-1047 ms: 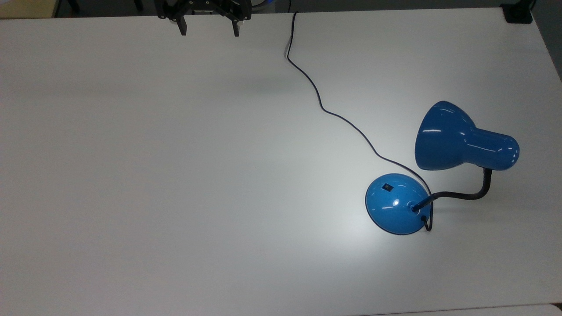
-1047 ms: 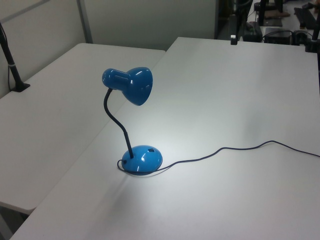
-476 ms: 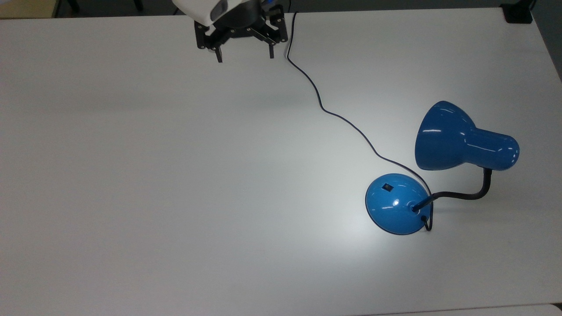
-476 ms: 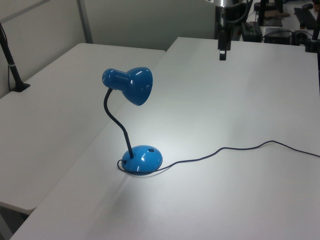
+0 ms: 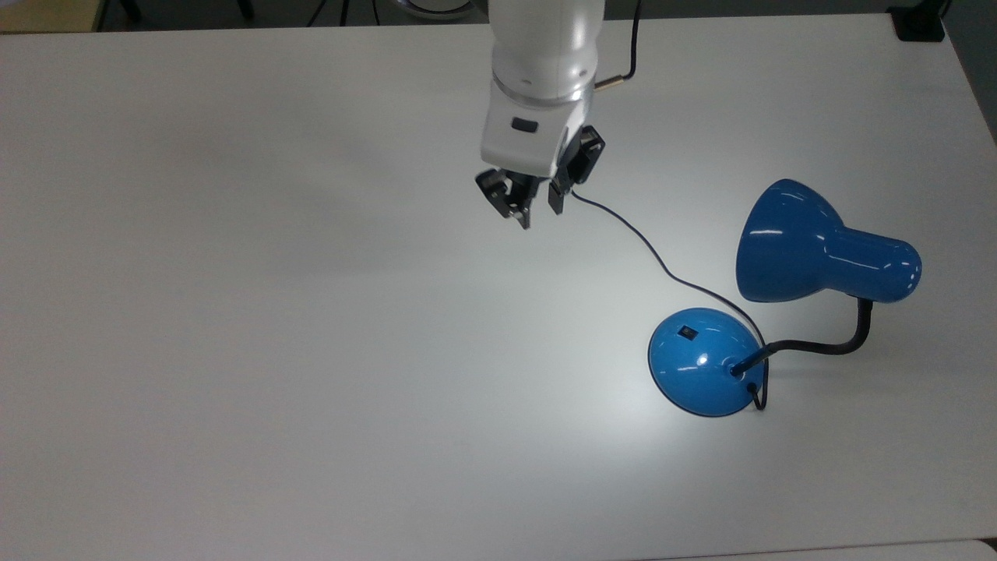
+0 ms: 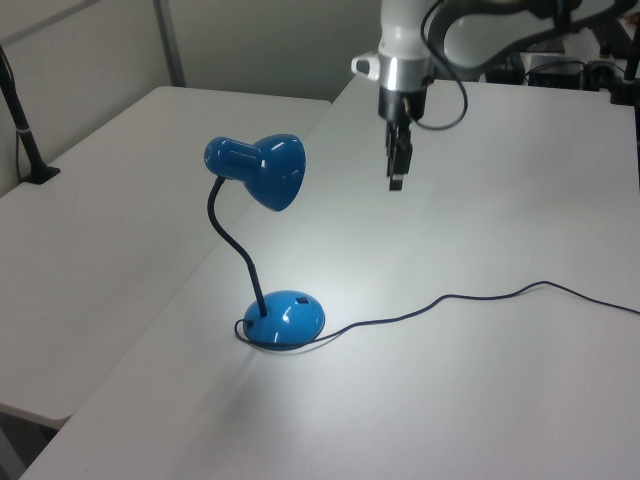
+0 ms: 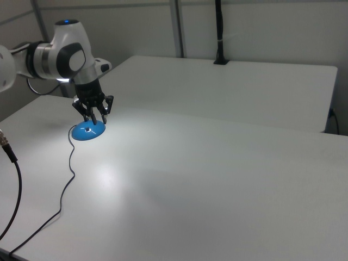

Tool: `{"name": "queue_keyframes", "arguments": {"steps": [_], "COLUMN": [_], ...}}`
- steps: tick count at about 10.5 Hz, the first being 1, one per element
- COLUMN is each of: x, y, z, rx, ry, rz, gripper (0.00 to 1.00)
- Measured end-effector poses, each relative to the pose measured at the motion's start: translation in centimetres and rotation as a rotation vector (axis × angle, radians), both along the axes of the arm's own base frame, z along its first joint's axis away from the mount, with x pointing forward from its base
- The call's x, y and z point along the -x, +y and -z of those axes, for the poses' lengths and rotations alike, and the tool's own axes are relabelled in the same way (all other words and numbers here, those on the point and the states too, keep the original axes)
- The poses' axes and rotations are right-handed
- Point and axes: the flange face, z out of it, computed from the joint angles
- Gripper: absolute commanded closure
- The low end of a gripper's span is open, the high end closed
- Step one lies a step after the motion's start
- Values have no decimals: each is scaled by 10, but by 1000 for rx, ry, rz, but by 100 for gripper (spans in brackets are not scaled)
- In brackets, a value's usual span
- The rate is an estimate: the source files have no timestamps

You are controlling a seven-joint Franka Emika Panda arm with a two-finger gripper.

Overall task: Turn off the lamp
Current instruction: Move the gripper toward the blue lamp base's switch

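The lamp [image 5: 705, 362] stands on the white worktop [image 5: 234, 327], toward the top view's right. Its blue shade [image 5: 810, 253] hangs above the worktop on a black gooseneck [image 5: 826, 343] that rises from the round blue base [image 6: 285, 318]. A small black switch [image 5: 686, 333] sits on the base's dome. The worktop beside the base is brightly lit, in a pale pool of light. A thin black cord [image 5: 662, 269] leaves the base and runs across the worktop toward the top view's upper left, passing under the arm.

The pincer [image 5: 532, 206] hangs above the worktop, well apart from the lamp, up and to the top view's left of the base. Its fingers point down and stand apart with nothing between them. In the left view the pincer [image 6: 397, 165] is to the right of the shade [image 6: 270, 170]. In the right view the pincer [image 7: 94, 116] overlaps the base [image 7: 88, 131].
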Motion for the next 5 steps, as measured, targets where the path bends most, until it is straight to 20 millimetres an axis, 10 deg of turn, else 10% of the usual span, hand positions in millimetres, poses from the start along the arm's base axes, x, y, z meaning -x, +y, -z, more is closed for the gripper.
{"name": "queue_keyframes", "arguments": {"steps": [5], "x": [-26], "y": [104], "z": [53], "rx": [-11], "ry": [-104], "rz": [-178], "gripper": [100]}}
